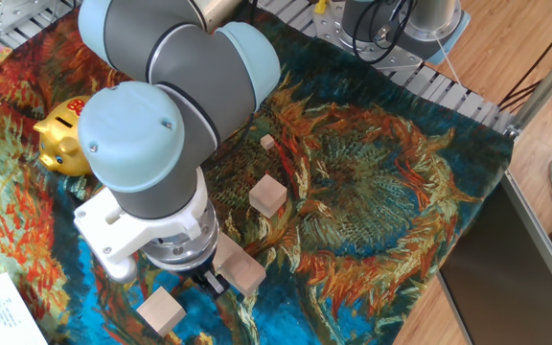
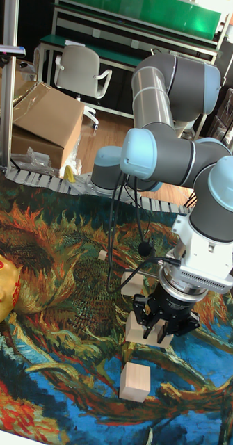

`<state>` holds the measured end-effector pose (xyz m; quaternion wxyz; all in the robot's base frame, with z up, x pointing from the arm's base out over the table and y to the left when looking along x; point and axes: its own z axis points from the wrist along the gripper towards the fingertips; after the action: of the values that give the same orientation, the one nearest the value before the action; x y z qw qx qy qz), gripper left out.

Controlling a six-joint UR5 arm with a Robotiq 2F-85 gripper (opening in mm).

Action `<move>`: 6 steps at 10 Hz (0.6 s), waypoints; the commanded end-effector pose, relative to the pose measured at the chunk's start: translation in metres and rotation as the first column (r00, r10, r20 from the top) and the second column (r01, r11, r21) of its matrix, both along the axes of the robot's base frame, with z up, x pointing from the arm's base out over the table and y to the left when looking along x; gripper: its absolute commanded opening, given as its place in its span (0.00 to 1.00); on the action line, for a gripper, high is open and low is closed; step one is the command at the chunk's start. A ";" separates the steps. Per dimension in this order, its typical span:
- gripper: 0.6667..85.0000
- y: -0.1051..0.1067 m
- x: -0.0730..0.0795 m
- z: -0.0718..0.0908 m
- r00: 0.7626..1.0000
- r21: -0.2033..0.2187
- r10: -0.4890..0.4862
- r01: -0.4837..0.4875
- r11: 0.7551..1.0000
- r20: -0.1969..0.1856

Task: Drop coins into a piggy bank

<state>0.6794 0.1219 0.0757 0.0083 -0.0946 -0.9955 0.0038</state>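
Observation:
The gold piggy bank (image 1: 58, 141) with red markings stands at the left of the cloth, partly behind my arm; in the tall fixed view the piggy bank (image 2: 1, 288) is cut by the left edge. My gripper (image 1: 216, 281) hangs low over the front of the cloth, well to the right of the bank, pointing down. Its black fingers (image 2: 142, 311) sit right above a pale wooden block (image 2: 144, 335). The gripper (image 2: 161, 327) is partly open and holds nothing. No coins show in either view.
Pale wooden blocks lie around the gripper: one (image 1: 267, 195) behind it, one (image 1: 242, 269) beside it, one (image 1: 161, 310) in front, and a tiny one (image 1: 268, 142) farther back. The painted cloth (image 1: 381, 201) covers the table. Papers (image 1: 3, 316) lie at the front left corner.

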 end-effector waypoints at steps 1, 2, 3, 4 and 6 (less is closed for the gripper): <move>0.36 0.001 -0.004 0.000 1.000 0.013 -0.009 0.010 1.000 -0.015; 0.36 0.004 -0.005 -0.001 1.000 0.028 -0.018 0.019 0.999 -0.017; 0.36 0.007 -0.004 -0.001 1.000 0.032 -0.020 0.020 0.999 -0.014; 0.36 0.008 -0.004 -0.001 1.000 0.028 -0.022 0.022 0.999 -0.014; 0.36 0.005 -0.004 -0.002 1.000 0.017 -0.012 0.013 1.000 -0.012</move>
<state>0.6756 0.1255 0.0735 0.0147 -0.0996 -0.9949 -0.0006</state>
